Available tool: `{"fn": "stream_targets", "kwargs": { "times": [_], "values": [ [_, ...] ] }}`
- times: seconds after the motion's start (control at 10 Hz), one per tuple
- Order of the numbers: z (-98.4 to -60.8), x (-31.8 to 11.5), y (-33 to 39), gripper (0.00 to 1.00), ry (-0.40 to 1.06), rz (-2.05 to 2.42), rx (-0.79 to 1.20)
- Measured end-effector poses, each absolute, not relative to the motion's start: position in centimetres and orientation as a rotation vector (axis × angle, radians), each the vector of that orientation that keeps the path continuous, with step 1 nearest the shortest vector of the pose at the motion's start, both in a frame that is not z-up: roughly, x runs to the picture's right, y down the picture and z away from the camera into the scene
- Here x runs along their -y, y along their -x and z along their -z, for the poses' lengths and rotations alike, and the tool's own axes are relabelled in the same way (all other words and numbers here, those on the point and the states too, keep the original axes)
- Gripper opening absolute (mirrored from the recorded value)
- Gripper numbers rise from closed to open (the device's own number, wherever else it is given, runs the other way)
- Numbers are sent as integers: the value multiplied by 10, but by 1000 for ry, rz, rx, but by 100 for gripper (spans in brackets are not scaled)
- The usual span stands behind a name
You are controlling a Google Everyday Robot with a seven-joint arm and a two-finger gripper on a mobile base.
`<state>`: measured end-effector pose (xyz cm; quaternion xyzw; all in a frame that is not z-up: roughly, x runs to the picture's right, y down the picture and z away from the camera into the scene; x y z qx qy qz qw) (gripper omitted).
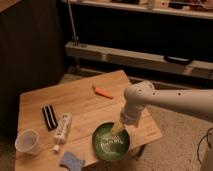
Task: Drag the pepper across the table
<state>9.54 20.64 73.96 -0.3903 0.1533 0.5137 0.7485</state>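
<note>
Hovering over the green bowl [98, 139] near the front right corner of the table [75, 102], the gripper [116, 130] points down with its fingers spread and nothing between them. The pepper [104, 92] lies well apart from it, up-picture toward the table's far edge and slightly picture-left, flat on bare planks, long axis roughly side to side. With only one arm, the reach likely has to leave the bowl for that far edge.
</note>
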Motion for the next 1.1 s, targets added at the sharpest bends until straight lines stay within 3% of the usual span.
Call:
{"fn": "stream_targets", "kwargs": {
  "times": [0.5,0.8,0.9,1.1],
  "values": [
    [-740,-191,-91,80,785,-1082,-258],
    [-752,-121,-73,80,634,-1019,-150],
    [-768,-72,-68,80,561,-985,-120],
    [-793,-18,-43,80,483,-952,-98]
  ]
}}
